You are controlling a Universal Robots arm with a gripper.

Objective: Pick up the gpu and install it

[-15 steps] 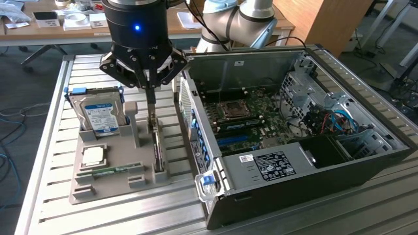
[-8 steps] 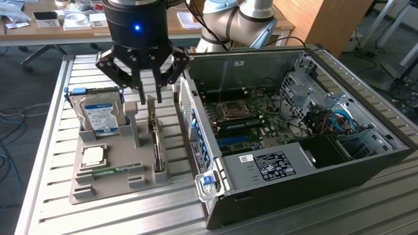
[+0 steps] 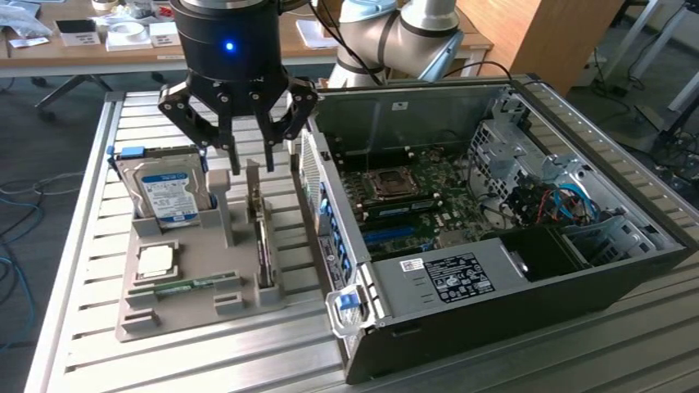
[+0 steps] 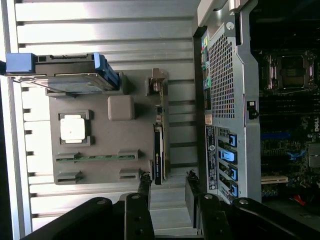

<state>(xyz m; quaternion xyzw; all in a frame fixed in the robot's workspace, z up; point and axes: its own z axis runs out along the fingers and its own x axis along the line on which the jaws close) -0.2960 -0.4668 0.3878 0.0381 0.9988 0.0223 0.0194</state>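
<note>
The arm reaches straight down over the slatted metal tabletop [image 3: 164,364], and its black gripper [image 3: 250,166] hangs just above the grey holder tray [image 3: 235,246] with the fingers [image 3: 232,155] partly open and empty. The gpu [image 3: 263,246] stands on its long edge in a slot at the side of the tray nearest the computer case [image 3: 492,270], right under the fingertips, which do not clamp it. From above, the wrist view shows the gripper [image 4: 168,182] lined up with the gpu [image 4: 158,152], which appears there as a thin dark strip with its pale bracket [image 4: 159,82] at the far end. The exterior view shows the case lying open with the motherboard [image 3: 404,196] exposed. The tray also holds a hard drive [image 3: 169,192] with a blue-white label, upright in its cradle, a square processor [image 3: 156,260] lying flat, and a green memory stick [image 3: 186,286] in a slot near the tray's front edge.
</note>
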